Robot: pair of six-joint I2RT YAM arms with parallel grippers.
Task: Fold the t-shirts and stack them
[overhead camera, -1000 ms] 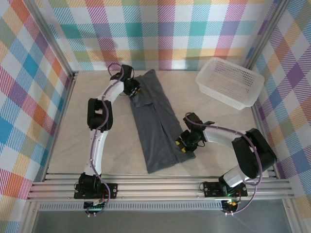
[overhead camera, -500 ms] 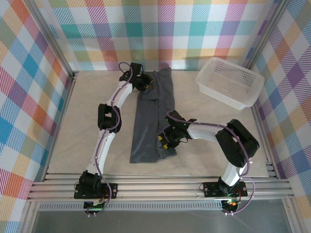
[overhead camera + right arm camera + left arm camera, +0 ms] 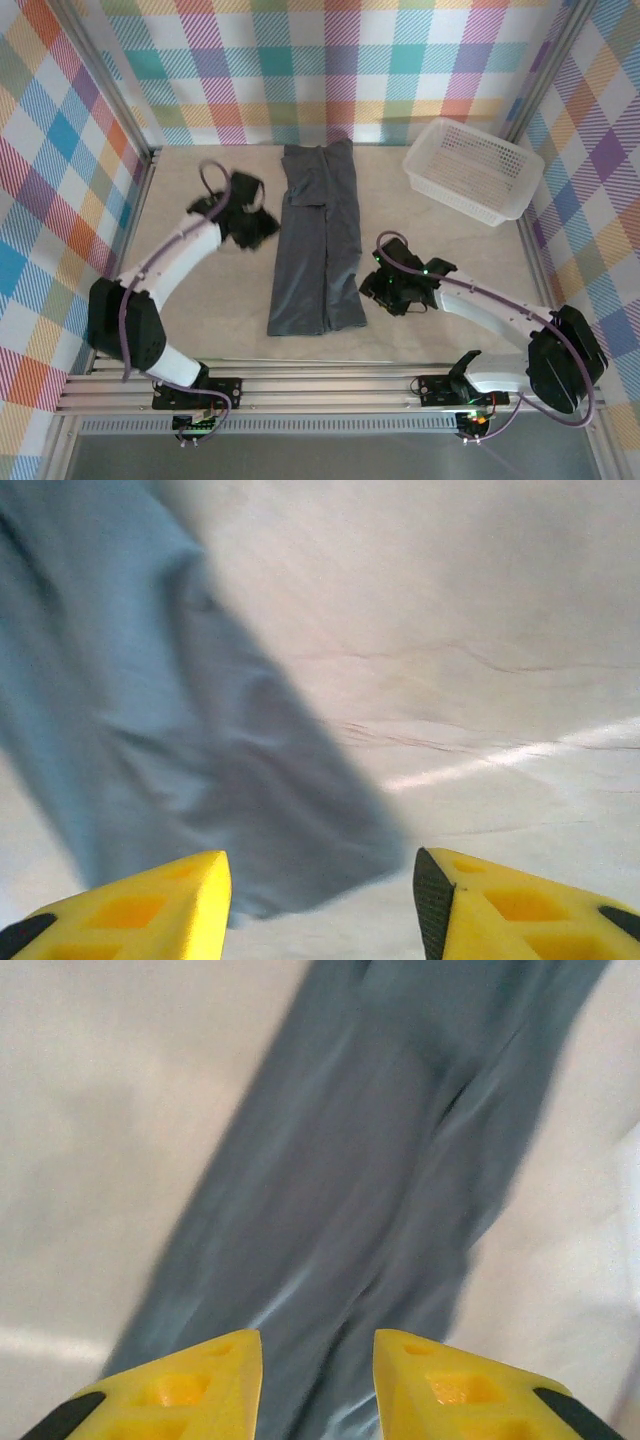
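A dark charcoal t-shirt [image 3: 318, 240] lies folded into a long narrow strip down the middle of the table, from the back wall towards the front. My left gripper [image 3: 262, 228] hovers just left of the strip, open and holding nothing; its yellow fingers [image 3: 190, 1385] frame the grey t-shirt [image 3: 380, 1160] below. My right gripper [image 3: 385, 290] sits just right of the strip's near end, open and empty. Past its fingers [image 3: 520, 905] the right wrist view shows the t-shirt's corner [image 3: 200, 780] flat on the table.
A white perforated basket [image 3: 470, 170] stands at the back right corner, with nothing showing inside it. Plaid walls enclose the beige table [image 3: 190, 300] on three sides. An aluminium rail [image 3: 320, 385] runs along the front edge.
Both grippers have let go of the t-shirt and pulled away sideways, the left one to the left and nearer, the right one to the right. The shirt lies still as a strip.
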